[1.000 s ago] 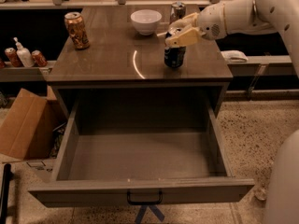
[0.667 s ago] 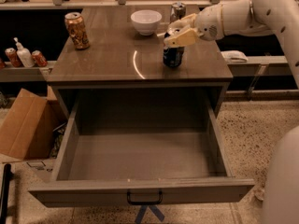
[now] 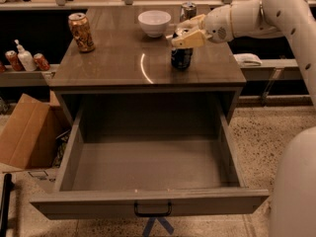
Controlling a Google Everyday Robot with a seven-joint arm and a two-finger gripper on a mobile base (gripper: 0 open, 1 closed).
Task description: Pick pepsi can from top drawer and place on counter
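My tool [image 3: 176, 35] is open at the top of the can [image 3: 181, 59], which stands on the tabletop [image 3: 118, 63] near the bowl [image 3: 154, 22]. I judge the can light, thin-walled and slippery, so the sides are best held gently.

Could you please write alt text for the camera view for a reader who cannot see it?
The robot's gripper sits at the top of a pepsi can standing on the counter; below, the top drawer is pulled open and empty. A white bowl and an orange-gold can also stand there.
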